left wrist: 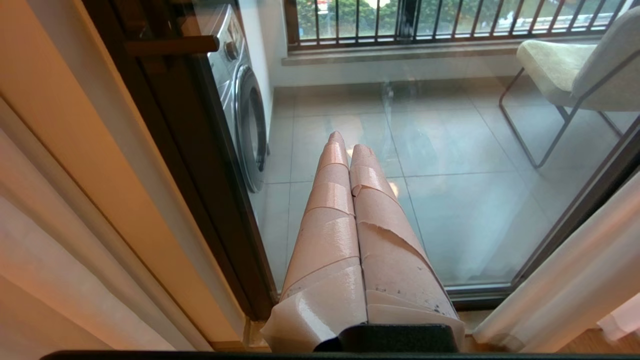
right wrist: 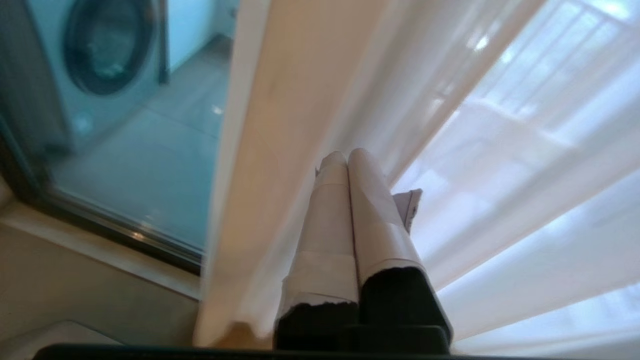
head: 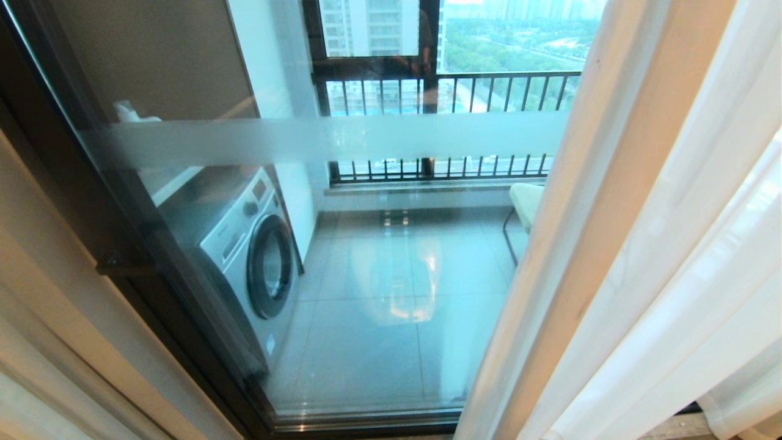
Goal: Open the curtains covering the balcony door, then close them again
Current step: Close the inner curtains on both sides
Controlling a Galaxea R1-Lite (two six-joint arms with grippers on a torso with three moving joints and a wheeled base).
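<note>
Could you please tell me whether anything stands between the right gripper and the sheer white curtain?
Nothing visible does. In the right wrist view the right gripper, fingers shut, points straight at the folds of the sheer white curtain, beside the thicker beige drape, with no object in between. Whether it touches the fabric cannot be told.

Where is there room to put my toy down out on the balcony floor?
The balcony floor is bare between the washing machine and the chair, back to the railing window. The right side is crowded with curtains, and the balcony door is shut.
</note>
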